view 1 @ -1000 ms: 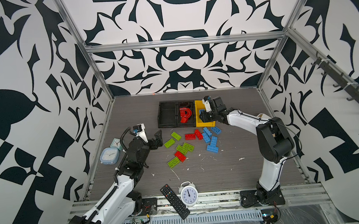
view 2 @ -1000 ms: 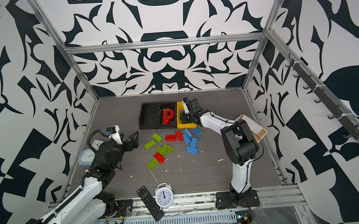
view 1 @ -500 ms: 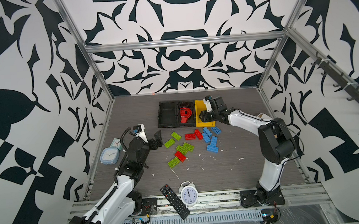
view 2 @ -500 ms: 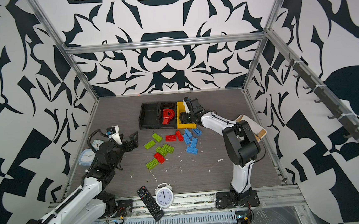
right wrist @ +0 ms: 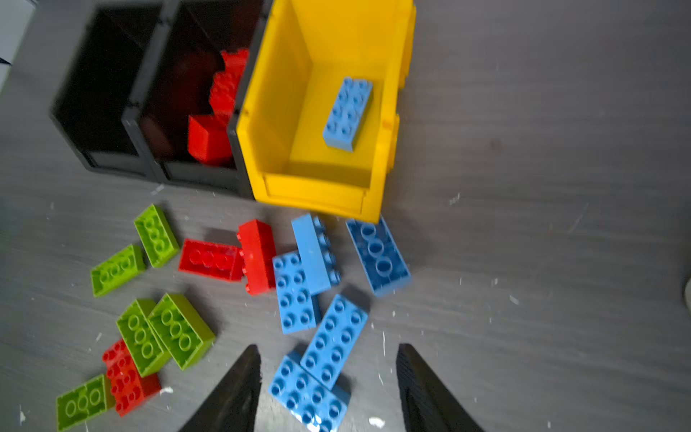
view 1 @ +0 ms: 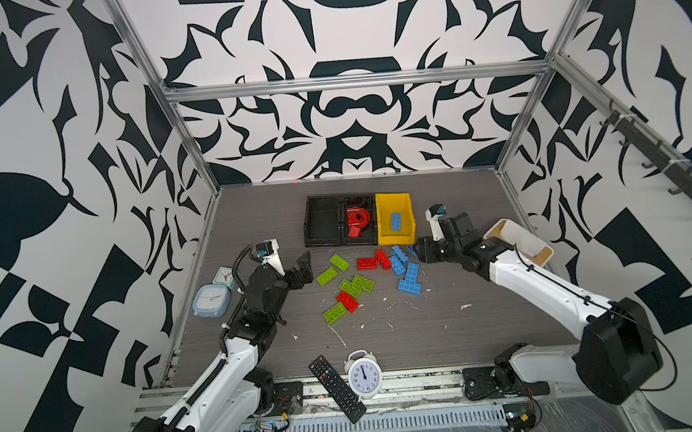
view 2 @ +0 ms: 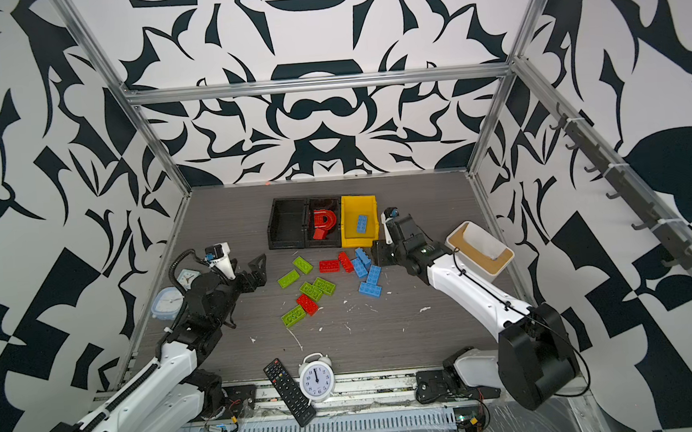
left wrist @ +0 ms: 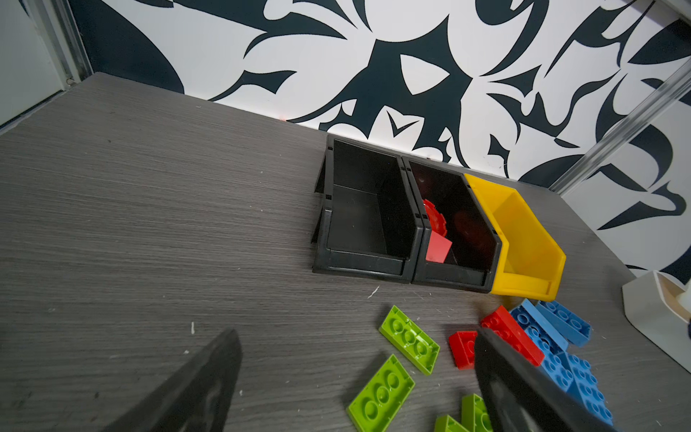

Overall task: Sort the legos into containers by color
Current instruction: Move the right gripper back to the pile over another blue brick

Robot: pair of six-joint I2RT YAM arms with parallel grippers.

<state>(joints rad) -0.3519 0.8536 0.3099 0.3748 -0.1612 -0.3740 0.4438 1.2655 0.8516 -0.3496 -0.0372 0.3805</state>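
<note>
While a blue brick (view 1: 396, 222) lies in the yellow bin (view 1: 393, 199) (upper centre), we see the left gripper (view 1: 298, 270) and the right gripper (view 1: 417, 251) spread, empty.

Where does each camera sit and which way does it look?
Top views: high in front, looking down on the grey wood-grain table; white left arm and right arm show.
Left wrist: on the left arm, looking past the black left fingers, open, toward two joined black plastic bins.
Right wrist: on the right arm, looking down between the black right fingers, open, at blue studded plastic bricks.
Shared: both wrist views show the yellow plastic bin.
</note>
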